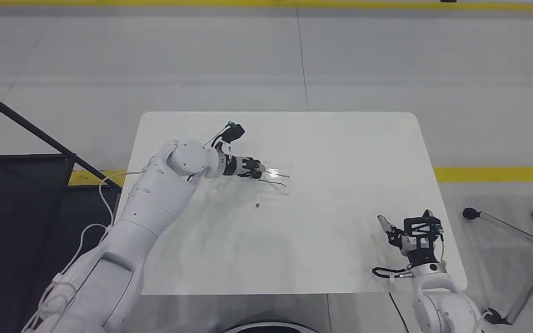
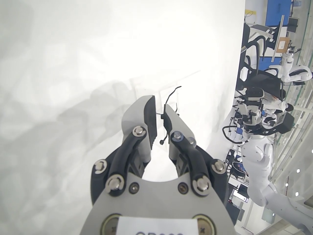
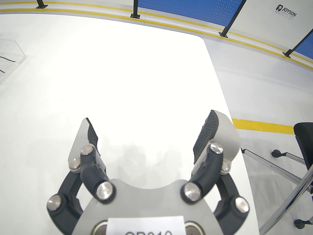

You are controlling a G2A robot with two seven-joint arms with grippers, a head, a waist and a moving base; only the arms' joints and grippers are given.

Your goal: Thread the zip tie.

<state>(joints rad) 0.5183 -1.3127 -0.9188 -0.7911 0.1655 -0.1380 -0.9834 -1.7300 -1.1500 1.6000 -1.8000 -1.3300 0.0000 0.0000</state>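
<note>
Left-of-centre — left gripper (image 2: 159,104) closing on zip tie (image 2: 170,96)

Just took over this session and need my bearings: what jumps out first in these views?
First is the left gripper, stretched out over the left half of the white table, with its tip at a thin black zip tie by a clear tray. Next is the right gripper, which hangs wide open above the table's near right corner and holds nothing.

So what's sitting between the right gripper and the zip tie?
Top view: from the right gripper, only bare table, then the rim of the clear tray by the zip tie.
</note>
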